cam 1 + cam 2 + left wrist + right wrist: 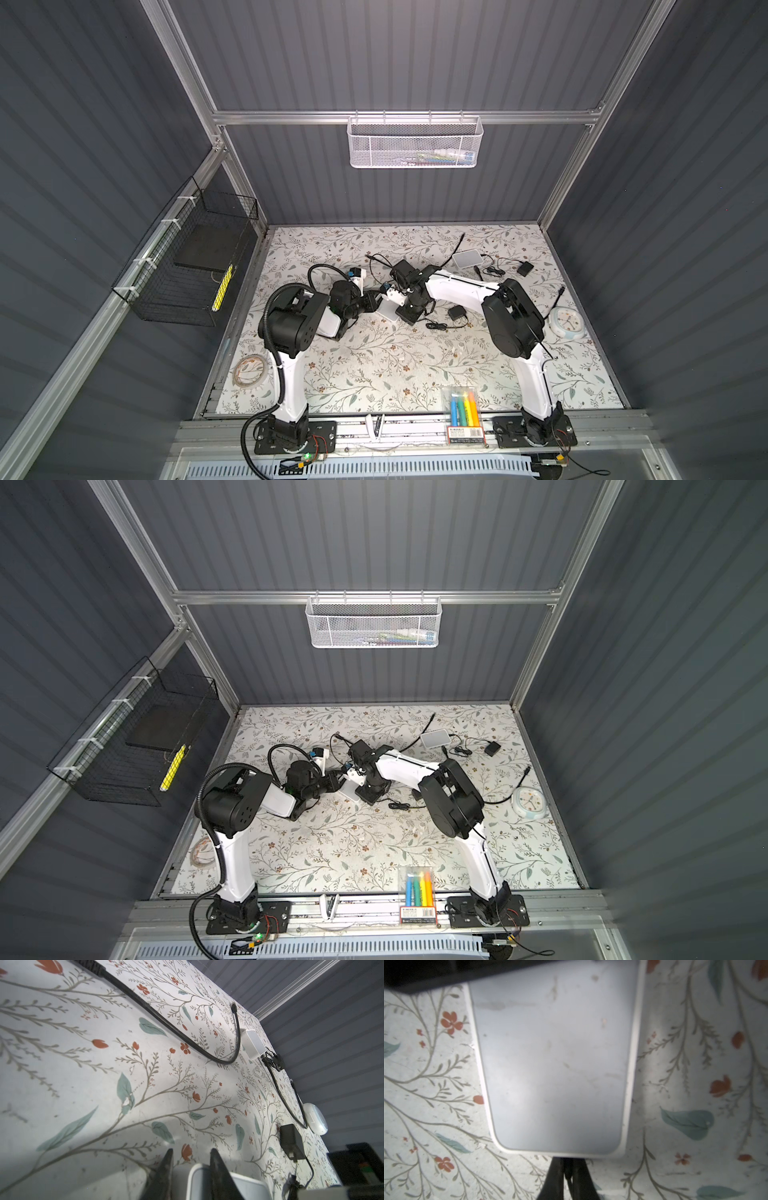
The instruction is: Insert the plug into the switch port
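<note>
The switch is a flat white box lying at the table's middle in both top views; it fills the right wrist view. My right gripper is shut on a thin dark plug, held right against the switch's near edge. The port itself is hidden. My left gripper is closed on the switch's corner: one finger lies over the top of the switch, the other finger on the opposite side. In both top views the two grippers meet at the switch.
A second white box with cables lies at the back right. Black adapters, loose black cables, a round clock, a marker pack and a tape roll sit around.
</note>
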Robot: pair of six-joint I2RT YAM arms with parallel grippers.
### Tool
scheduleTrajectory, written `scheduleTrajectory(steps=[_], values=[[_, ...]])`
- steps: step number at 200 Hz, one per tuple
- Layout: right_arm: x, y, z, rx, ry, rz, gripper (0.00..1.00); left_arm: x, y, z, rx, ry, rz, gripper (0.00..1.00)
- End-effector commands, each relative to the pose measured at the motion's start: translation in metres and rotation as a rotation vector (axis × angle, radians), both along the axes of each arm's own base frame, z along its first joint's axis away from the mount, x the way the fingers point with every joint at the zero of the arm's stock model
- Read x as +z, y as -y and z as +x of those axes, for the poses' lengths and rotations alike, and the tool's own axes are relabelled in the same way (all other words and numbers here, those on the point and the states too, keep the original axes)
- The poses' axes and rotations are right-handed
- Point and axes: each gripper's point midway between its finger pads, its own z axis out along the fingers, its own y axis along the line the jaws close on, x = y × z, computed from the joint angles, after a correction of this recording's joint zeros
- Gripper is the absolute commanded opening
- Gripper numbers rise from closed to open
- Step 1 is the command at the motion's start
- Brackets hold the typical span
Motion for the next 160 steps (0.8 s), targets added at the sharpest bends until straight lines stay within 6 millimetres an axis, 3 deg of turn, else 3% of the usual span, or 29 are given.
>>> scheduleTrajectory(steps=[1, 88, 124, 160], values=[[0.060, -0.105, 0.085, 0.012, 0.361, 0.429, 0.00, -0.046, 0.063, -0.159, -0.517, -0.496, -0.128, 0.29], [0.075, -0.113, 0.094, 0.000, 0.388, 0.456, 0.00, -0.047, 0.063, -0.160, -0.514, -0.507, -0.120, 0.29], [0.070, -0.095, 0.084, -0.012, 0.390, 0.418, 0.00, -0.058, 0.038, -0.137, -0.379, -0.531, -0.099, 0.30], [0.065, -0.075, 0.069, -0.027, 0.381, 0.383, 0.14, -0.077, 0.008, -0.120, -0.256, -0.566, 0.050, 0.30]])
